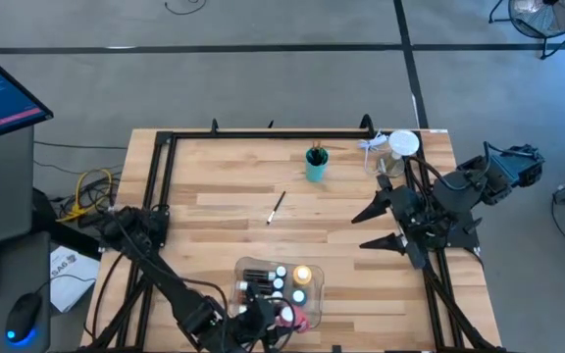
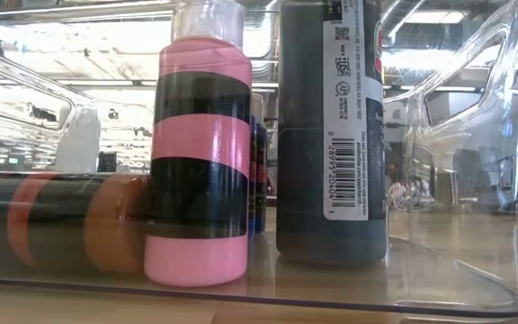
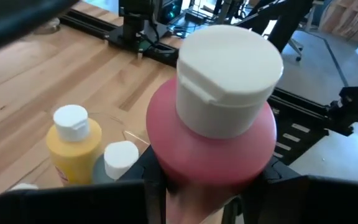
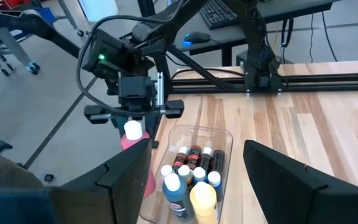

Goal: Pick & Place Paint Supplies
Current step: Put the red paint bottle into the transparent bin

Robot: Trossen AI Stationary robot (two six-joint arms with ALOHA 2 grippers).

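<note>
A pink paint bottle [image 3: 211, 140] with a white cap [image 3: 229, 68] sits between the fingers of my left gripper [image 1: 268, 319], over the near end of the clear tray [image 1: 314, 312]. Several capped bottles stand in the tray, a yellow one [image 3: 73, 149] among them. In the low view a pink bottle with black bands [image 2: 196, 153] stands on the tray floor; whether it is the held one I cannot tell. A thin brush [image 1: 277, 208] lies flat on the table's middle. My right gripper [image 1: 373, 226] hangs open at the right, high above the table. My left gripper pinches the pink bottle's body below its shoulder [image 3: 166, 163] between its two fingers [image 3: 261, 180], one on each side. The fingers come slanting down from the table's left, near side. The bottle is tilted, cap up. My right finger hides its lower end in the right wrist view.
A teal cup [image 1: 317, 164] holding brushes stands at the far middle. A clear cup with a white lid [image 1: 400, 147] sits at the far right corner. A dark bottle [image 2: 331, 135] stands close beside the pink one in the tray. Black rails [image 1: 263, 135] frame the table.
</note>
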